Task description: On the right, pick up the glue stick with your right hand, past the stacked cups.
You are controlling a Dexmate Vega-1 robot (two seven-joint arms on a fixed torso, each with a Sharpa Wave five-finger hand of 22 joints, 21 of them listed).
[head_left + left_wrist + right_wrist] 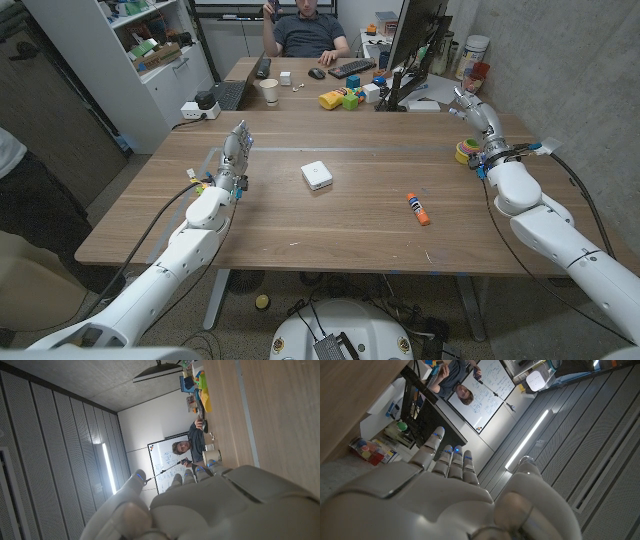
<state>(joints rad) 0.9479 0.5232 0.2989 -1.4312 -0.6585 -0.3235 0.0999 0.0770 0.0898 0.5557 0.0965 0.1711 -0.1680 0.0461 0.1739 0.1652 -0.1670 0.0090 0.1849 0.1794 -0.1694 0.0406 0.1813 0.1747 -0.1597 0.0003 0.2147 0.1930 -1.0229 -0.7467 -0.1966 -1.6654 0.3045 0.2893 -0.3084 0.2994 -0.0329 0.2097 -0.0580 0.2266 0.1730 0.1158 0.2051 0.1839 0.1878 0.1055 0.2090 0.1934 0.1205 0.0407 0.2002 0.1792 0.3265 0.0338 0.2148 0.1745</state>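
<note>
The glue stick [417, 208], white and blue with an orange cap, lies on the wooden table [360, 225] at the right of the middle. A low stack of coloured cups [465, 152] sits farther back, close to the right edge. My right hand [478, 118] is raised just behind the cups with its fingers stretched out and nothing in it; its palm [460, 495] shows in the right wrist view. My left hand [236, 150] stands on the left side of the table, fingers straight and apart, holding nothing. Its palm [200, 505] shows in the left wrist view.
A small white square box [318, 175] lies mid-table. At the back a second desk carries a paper cup [269, 91], toy blocks [345, 97], a keyboard [352, 68] and a monitor [415, 45]. A person [305, 35] sits behind it.
</note>
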